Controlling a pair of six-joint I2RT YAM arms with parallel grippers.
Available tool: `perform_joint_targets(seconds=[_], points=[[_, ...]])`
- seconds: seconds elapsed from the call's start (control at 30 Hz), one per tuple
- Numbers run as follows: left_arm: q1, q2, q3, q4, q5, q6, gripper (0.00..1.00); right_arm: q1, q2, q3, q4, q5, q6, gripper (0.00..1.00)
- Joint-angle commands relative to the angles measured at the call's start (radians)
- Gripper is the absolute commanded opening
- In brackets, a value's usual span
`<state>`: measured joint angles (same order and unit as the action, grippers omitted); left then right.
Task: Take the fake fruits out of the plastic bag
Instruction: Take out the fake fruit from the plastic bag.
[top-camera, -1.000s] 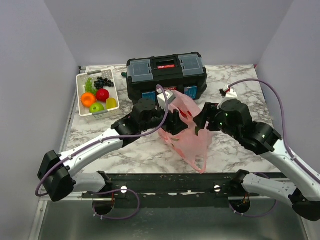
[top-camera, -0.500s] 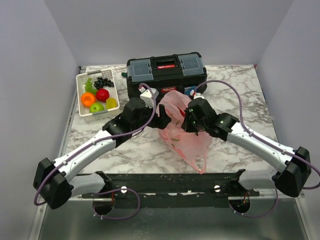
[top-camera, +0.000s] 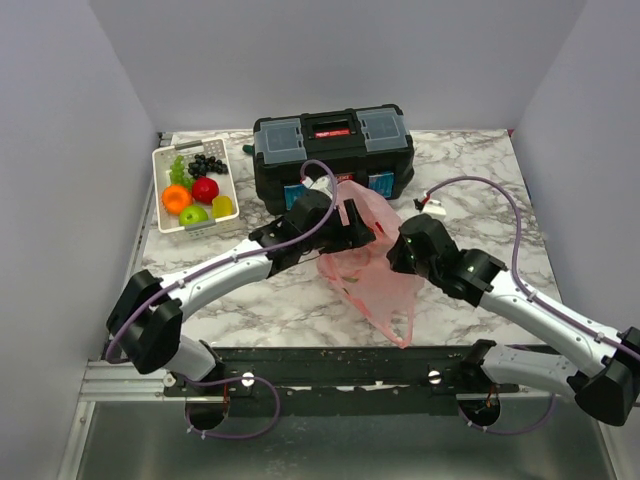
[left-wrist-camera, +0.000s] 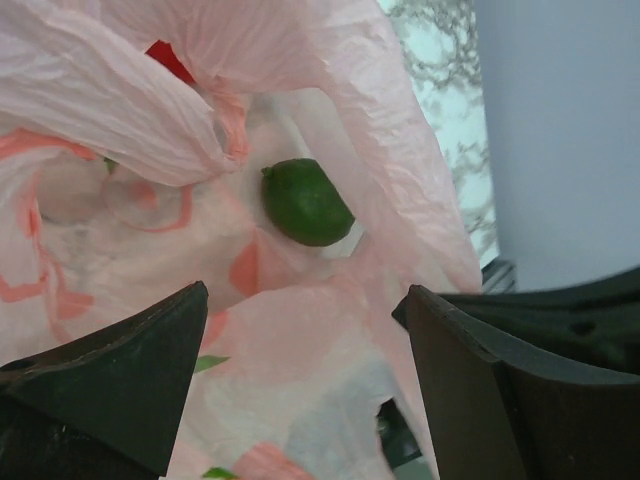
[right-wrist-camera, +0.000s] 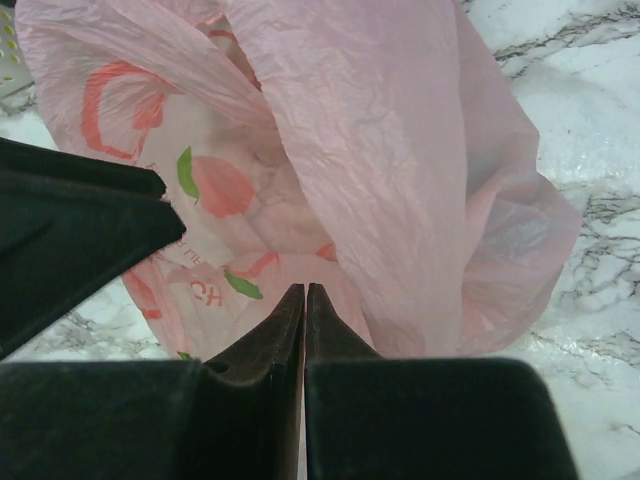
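1. Closure was the main change. The right gripper (right-wrist-camera: 305, 296), seen with its jaws apart a second earlier, was now clenched tight against the right flank of the thin, crinkly, translucent pink plastic bag (top-camera: 372, 275). Whether film was pinched between its tips could not be told.
2. The left gripper (left-wrist-camera: 300, 375) was held spread wide at the bag's mouth, grasping nothing. It had been lowered over the same second.
3. A small dark green oval fruit (left-wrist-camera: 305, 202) was seen lying inside the bag, just beyond the open fingers and untouched. A scrap of red (left-wrist-camera: 166, 58) showed deeper in the folds, too hidden to be named.
4. The bag was slumped on the grey-veined marble tabletop (top-camera: 250, 300), in front of the black plastic toolbox (top-camera: 332, 150) and between the two arms.
5. Glossy fake fruits (top-camera: 205, 190) — orange, red, green, yellow and dark purple among them — were gathered in the white slotted basket (top-camera: 156, 185) at the far left, unmoved.
6. The bag was judged to be steadied from the right so that the green fruit could be reached. The task was therefore not yet finished.
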<state>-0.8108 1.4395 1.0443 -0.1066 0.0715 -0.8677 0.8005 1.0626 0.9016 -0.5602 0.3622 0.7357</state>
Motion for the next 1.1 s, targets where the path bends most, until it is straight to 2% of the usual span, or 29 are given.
perform_joint_targets(seconds=[0.0,0.13,0.27,0.37,0.5,0.6,0.7,0.77,0.87,0.9,1.0,1.07], points=[[0.006,0.059,-0.001,0.088,-0.017,-0.407,0.8,0.006,-0.018,-0.034,0.023,0.058,0.024,0.06],[0.026,0.137,0.037,0.031,-0.062,-0.543,0.81,0.006,-0.008,-0.037,0.029,0.055,0.023,0.05],[0.038,0.216,0.056,0.024,-0.123,-0.606,0.81,0.006,-0.01,-0.047,0.048,0.051,0.014,0.05],[0.036,0.251,0.062,0.049,-0.234,-0.582,0.77,0.006,-0.003,-0.053,0.058,0.059,0.003,0.05],[0.044,0.297,0.044,0.163,-0.256,-0.534,0.66,0.006,0.013,-0.05,0.061,0.056,-0.005,0.05],[0.035,0.317,0.017,0.229,-0.279,-0.515,0.63,0.006,0.014,-0.051,0.062,0.054,-0.004,0.05],[0.027,0.33,-0.003,0.318,-0.366,-0.429,0.5,0.006,0.01,-0.059,0.073,0.053,-0.008,0.05],[0.028,0.331,-0.017,0.383,-0.393,-0.349,0.33,0.006,0.015,-0.059,0.077,0.053,-0.014,0.05],[0.03,0.297,-0.023,0.424,-0.354,-0.276,0.05,0.006,0.029,-0.067,0.083,0.045,-0.029,0.05],[0.03,0.282,-0.023,0.426,-0.322,-0.262,0.0,0.006,0.034,-0.074,0.097,0.038,-0.044,0.05],[0.03,0.198,-0.046,0.421,-0.2,-0.291,0.0,0.006,0.043,-0.092,0.125,0.044,-0.053,0.05],[0.034,0.136,-0.084,0.412,-0.129,-0.36,0.0,0.006,0.04,-0.108,0.148,0.057,-0.055,0.05]])
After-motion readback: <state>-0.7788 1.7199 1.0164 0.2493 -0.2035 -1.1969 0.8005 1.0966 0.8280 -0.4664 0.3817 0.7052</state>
